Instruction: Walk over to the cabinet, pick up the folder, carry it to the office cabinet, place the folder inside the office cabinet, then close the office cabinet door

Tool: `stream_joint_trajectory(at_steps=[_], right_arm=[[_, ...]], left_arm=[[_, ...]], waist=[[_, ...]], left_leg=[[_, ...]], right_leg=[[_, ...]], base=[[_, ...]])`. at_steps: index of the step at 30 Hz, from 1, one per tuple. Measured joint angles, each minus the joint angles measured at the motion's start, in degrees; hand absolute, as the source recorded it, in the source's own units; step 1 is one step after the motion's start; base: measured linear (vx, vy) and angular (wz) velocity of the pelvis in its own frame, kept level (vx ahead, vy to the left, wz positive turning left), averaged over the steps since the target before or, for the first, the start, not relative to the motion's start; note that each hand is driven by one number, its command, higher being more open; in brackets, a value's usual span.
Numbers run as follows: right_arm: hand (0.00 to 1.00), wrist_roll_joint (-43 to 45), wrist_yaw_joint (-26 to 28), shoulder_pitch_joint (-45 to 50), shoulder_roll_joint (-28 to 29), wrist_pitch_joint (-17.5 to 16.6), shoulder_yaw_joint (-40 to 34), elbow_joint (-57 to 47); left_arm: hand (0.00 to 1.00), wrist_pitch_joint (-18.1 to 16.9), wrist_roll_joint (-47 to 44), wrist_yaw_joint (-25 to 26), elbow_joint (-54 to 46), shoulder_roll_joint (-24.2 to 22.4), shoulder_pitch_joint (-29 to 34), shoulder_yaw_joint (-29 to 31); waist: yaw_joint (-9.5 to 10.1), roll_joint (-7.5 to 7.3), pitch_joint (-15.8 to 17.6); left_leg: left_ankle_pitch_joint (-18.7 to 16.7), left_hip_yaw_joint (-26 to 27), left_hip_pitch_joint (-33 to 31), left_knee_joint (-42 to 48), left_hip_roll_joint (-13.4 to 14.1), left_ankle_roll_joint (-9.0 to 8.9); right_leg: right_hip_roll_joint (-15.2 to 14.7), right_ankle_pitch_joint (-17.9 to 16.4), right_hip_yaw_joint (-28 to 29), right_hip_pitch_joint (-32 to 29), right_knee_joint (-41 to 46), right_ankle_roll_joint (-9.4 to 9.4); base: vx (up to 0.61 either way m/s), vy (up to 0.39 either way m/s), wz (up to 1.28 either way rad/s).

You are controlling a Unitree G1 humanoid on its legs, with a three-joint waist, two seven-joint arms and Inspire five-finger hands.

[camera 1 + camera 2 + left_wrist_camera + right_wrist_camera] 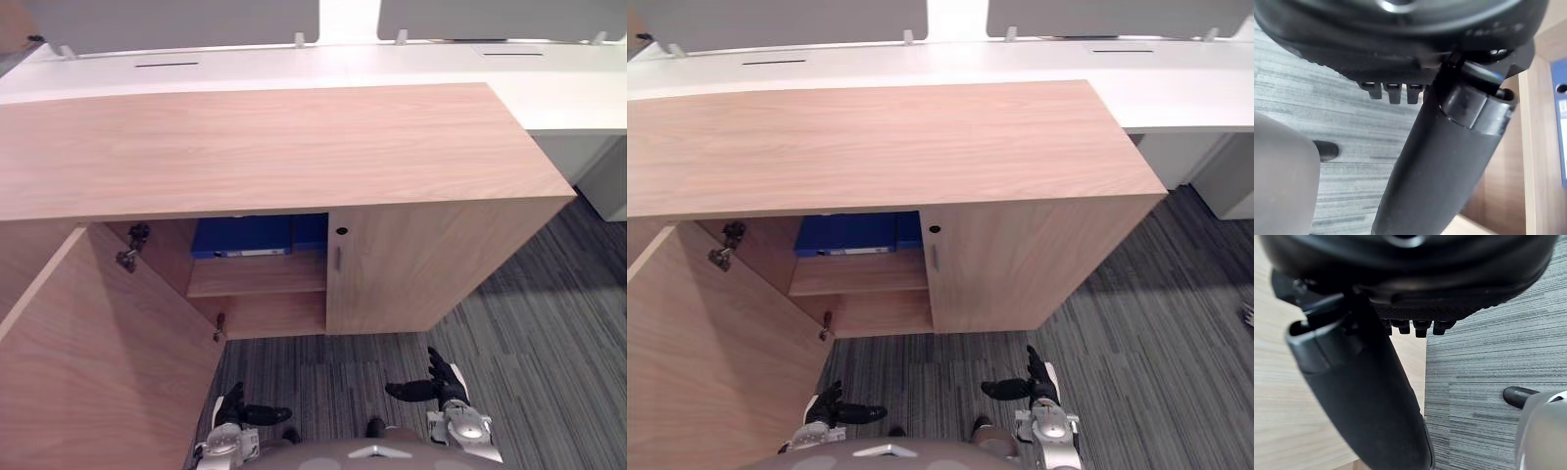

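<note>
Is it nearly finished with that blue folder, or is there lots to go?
Nearly. The blue folder already sits on a shelf inside the cabinet. The left hand and right hand hang low, open and empty. Left to do: swing the open door shut.

A low wooden office cabinet (265, 147) with a broad, pale wood-grain top stands on grey striped carpet (529, 333). Its left door (98, 362) is swung wide open towards the viewer, with its metal hinges showing at the cabinet's inner wall. The right door (411, 264) is shut and has a small lock and a slim handle near its inner edge. Inside the open half, a wooden shelf (257, 276) divides the space into an upper and a lower compartment. A blue folder (242, 235) rests on this shelf in the upper compartment, pushed back into the shadow. A white desk (578, 98) runs behind the cabinet.
</note>
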Motion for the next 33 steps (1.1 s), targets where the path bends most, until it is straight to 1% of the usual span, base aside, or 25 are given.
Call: stream_joint_trajectory(at_steps=[2,3,5,8,10,12,13,14,15,16,17,18,19,20,21,22,23,24,26,27,28,30,31,32,33], right_arm=[[1.0,0.01,-0.07,-0.14,0.13,0.0,0.01,0.49],[1.0,0.02,-0.09,-0.65,0.41,0.0,-0.03,1.09],[1.0,0.14,-0.13,-0.89,0.74,0.01,-0.33,1.42],[1.0,0.27,-0.44,-1.54,1.64,0.0,-1.57,1.77],[1.0,0.45,-1.35,-2.46,1.66,-0.02,-1.57,3.21],[1.0,0.71,-1.83,-2.67,1.67,0.0,-1.64,3.52],[1.0,0.99,-2.24,-3.22,1.85,-0.01,-1.73,3.5],[1.0,1.14,-2.39,-3.55,1.88,-0.02,-2.08,3.49],[1.0,1.19,-2.47,-3.83,2.54,0.02,-4.15,3.52],[1.0,1.24,-2.85,-4.44,3.26,0.04,-5.86,3.4],[1.0,1.25,-2.98,-4.65,3.45,0.05,-6.45,3.41],[1.0,1.25,-3.36,-4.5,3.19,0.07,-7.17,3.42],[1.0,1.25,-3.56,-4.05,2.73,0.07,-7.95,3.45],[1.0,1.25,-3.64,-4.0,2.43,0.1,-8.38,3.49],[1.0,1.26,-3.75,-4.31,2.24,0.42,-8.6,3.89],[1.0,1.26,-3.68,-4.4,2.33,0.7,-8.55,3.98],[1.0,1.26,-3.68,-4.49,2.48,0.73,-8.56,4.28],[1.0,1.25,-3.71,-4.51,2.38,0.88,-8.58,4.98],[1.0,1.26,-3.73,-4.88,2.14,1.07,-8.57,5.59],[1.0,1.25,-3.73,-5.07,2.13,1.07,-8.52,5.8],[1.0,1.26,-3.72,-5.3,2.11,1.07,-8.43,5.92],[1.0,1.26,-3.72,-6.32,2.06,1.07,-8.18,6.0],[1.0,1.26,-3.71,-6.59,1.88,1.07,-8.13,6.0],[1.0,1.26,-3.71,-6.66,1.71,1.07,-8.1,6.0],[1.0,1.26,-3.71,-6.66,1.39,1.07,-8.07,6.0]], left_arm=[[1.0,-0.04,-0.56,0.17,-0.37,-0.06,0.41,0.63],[1.0,-0.06,-0.65,0.36,-0.6,-0.18,0.63,1.68],[1.0,-0.06,-1.0,0.63,-0.6,-0.15,0.66,1.86],[1.0,-0.08,-2.05,0.82,-0.64,-0.4,0.66,2.79],[1.0,-0.05,-2.7,1.11,-0.64,-0.61,0.57,3.78],[1.0,-0.05,-3.3,1.14,-1.23,-0.76,0.42,4.23],[1.0,-0.04,-3.63,1.14,-2.27,-0.83,0.55,4.42],[1.0,-0.03,-3.67,1.15,-2.54,-1.09,0.56,4.72],[1.0,-0.01,-3.74,1.11,-2.65,-1.64,0.44,5.86],[1.0,0.15,-4.76,1.08,-2.7,-2.0,-0.29,7.66],[1.0,0.25,-4.91,1.08,-2.68,-2.09,-0.52,8.47],[1.0,0.22,-4.95,1.14,-2.62,-2.11,-0.37,9.36],[1.0,0.21,-4.95,1.17,-2.37,-2.2,0.41,10.4],[1.0,0.21,-4.94,1.19,-2.3,-2.21,0.52,11.03],[1.0,0.23,-4.87,1.21,-1.83,-1.76,0.8,13.02],[1.0,0.3,-4.87,1.35,-1.7,-1.25,0.94,13.72],[1.0,0.45,-4.79,1.38,-1.69,0.04,1.55,14.88],[1.0,1.05,-4.72,1.39,-1.64,1.52,2.01,15.89],[1.0,1.24,-4.62,1.65,-1.73,3.28,2.89,18.74],[1.0,1.25,-4.56,1.71,-1.93,4.81,2.98,20.63],[1.0,1.25,-4.53,1.74,-2.21,5.61,2.98,21.68],[1.0,1.23,-4.51,2.21,-3.4,8.66,2.98,24.55],[1.0,1.23,-4.51,2.38,-4.7,10.14,2.98,26.29],[1.0,1.21,-4.51,2.51,-5.4,10.99,2.97,26.79],[1.0,1.18,-4.53,2.57,-7.49,12.92,2.96,28.53]], waist=[[0.06,0.17,-0.1],[0.14,0.25,-0.15],[0.16,0.28,-0.15],[0.33,0.31,-0.17],[0.34,0.33,-0.08],[0.5,0.2,0.78],[0.5,-0.21,1.55],[0.47,-0.03,1.79],[0.54,-0.03,1.92],[0.38,-0.94,2.43],[0.39,-1.21,2.57],[0.33,-1.23,2.59],[0.19,-0.47,2.14],[0.06,0.26,1.82],[0.15,0.75,1.63],[0.29,0.48,1.6],[0.3,0.05,1.64],[0.28,-0.41,1.54],[0.3,-0.37,1.51],[0.33,-0.34,1.49],[0.39,-0.33,1.48],[0.43,-0.27,1.49],[0.52,-0.15,1.41],[0.61,-0.07,1.38],[0.93,0.02,1.39]], left_leg=[[0.06,-1.03,-0.37,0.01,-0.07,0.06],[0.26,-2.25,-0.85,-0.04,-0.06,0.01],[0.64,-3.97,-1.27,-0.23,-0.02,-0.14],[1.66,-8.6,-3.12,-0.43,0.19,-0.79],[3.13,-13.38,-4.8,-1.05,0.46,-1.69],[4.71,-15.7,-5.58,-1.21,0.34,-2.25],[6.06,-14.97,-6.23,-1.15,-0.33,-1.91],[6.32,-13.34,-6.68,-1.25,-0.33,-1.45],[4.52,-8.08,-7.48,-0.73,0.62,-0.39],[2.33,-0.46,-10.11,5.39,1.59,-0.25],[0.9,2.34,-11.14,9.43,1.71,-0.08],[-0.93,5.89,-11.01,14.48,1.79,-0.33],[-2.67,7.53,-9.07,13.95,2.15,-1.07],[-2.84,7.84,-8.11,11.36,2.39,-1.15],[-1.82,7.78,-5.75,5.65,2.06,-1.01],[-0.52,7.68,-4.89,3.37,1.74,-1.21],[0.97,7.44,-3.5,0.02,1.29,-0.89],[1.47,7.3,-2.47,-1.38,0.86,-0.64],[1.48,7.5,-0.89,-2.15,0.64,-0.63],[1.48,7.5,-0.17,-2.61,0.42,-0.62],[1.49,7.61,0.02,-2.82,0.32,-0.61],[1.56,7.86,0.17,-3.03,0.17,-0.51],[1.55,7.85,0.25,-3.06,0.23,-0.51],[1.55,7.85,0.3,-3.09,0.34,-0.51],[1.55,7.85,0.64,-3.13,0.63,-0.51]], right_leg=[[-0.15,-0.32,-1.05,0.21,0.0,0.04],[-0.17,-0.69,-1.97,0.34,-0.05,-0.13],[-0.14,-1.07,-3.39,0.77,-0.24,-0.21],[0.3,-2.07,-5.83,1.13,-0.29,-1.06],[0.98,-2.61,-6.34,1.44,-0.31,-1.98],[1.13,-3.49,-6.8,2.51,-0.09,-2.52],[0.31,-4.9,-7.95,2.75,0.99,-2.28],[-0.26,-5.33,-9.31,2.7,1.58,-2.44],[-0.83,-5.98,-11.52,2.16,1.69,-3.0],[-2.23,-6.05,-13.54,2.07,1.87,-3.08],[-2.97,-6.07,-14.38,2.21,1.98,-3.05],[-3.87,-6.07,-15.77,2.83,2.01,-2.72],[-4.01,-6.0,-16.78,3.15,2.04,-1.84],[-3.63,-5.88,-16.91,3.16,2.19,-1.3],[-2.9,-5.33,-16.72,3.12,1.7,-0.48],[-2.64,-4.41,-16.0,3.16,0.76,-0.74],[-2.02,-3.38,-13.37,3.77,-1.46,-0.46],[-1.79,-2.8,-12.66,5.0,-3.4,0.24],[-1.56,-2.19,-11.28,6.48,-4.65,0.15],[-1.49,-2.0,-10.21,7.16,-5.36,0.46],[-1.43,-1.98,-9.77,7.21,-5.53,0.49],[-1.29,-1.81,-8.72,7.15,-5.8,0.63],[-1.11,-1.56,-8.23,7.24,-6.02,0.48],[-0.96,-1.27,-7.94,7.33,-6.22,0.43],[-0.42,-0.34,-6.81,8.04,-7.34,0.03]], base=[[0.03,-0.017,0.3],[0.03,-0.035,0.39],[0.02,-0.043,0.52],[0.02,-0.083,0.8],[0.01,-0.092,1.06],[-0.04,-0.101,1.2],[-0.08,-0.059,1.15],[-0.11,0.01,1.0],[-0.11,0.043,0.9],[-0.08,0.051,0.86],[-0.01,0.033,0.79],[0.05,0.086,0.64],[0.05,0.081,0.55],[0.1,0.15,0.34],[0.07,0.098,0.15],[0.1,0.141,0.13],[0.06,0.079,0.11],[0.05,0.071,0.08],[0.04,0.042,-0.04],[0.03,0.042,-0.05],[0.02,0.036,-0.05],[0.0,0.01,-0.08],[-0.01,-0.008,-0.04],[0.0,0.0,0.0],[0.0,0.0,0.0]])
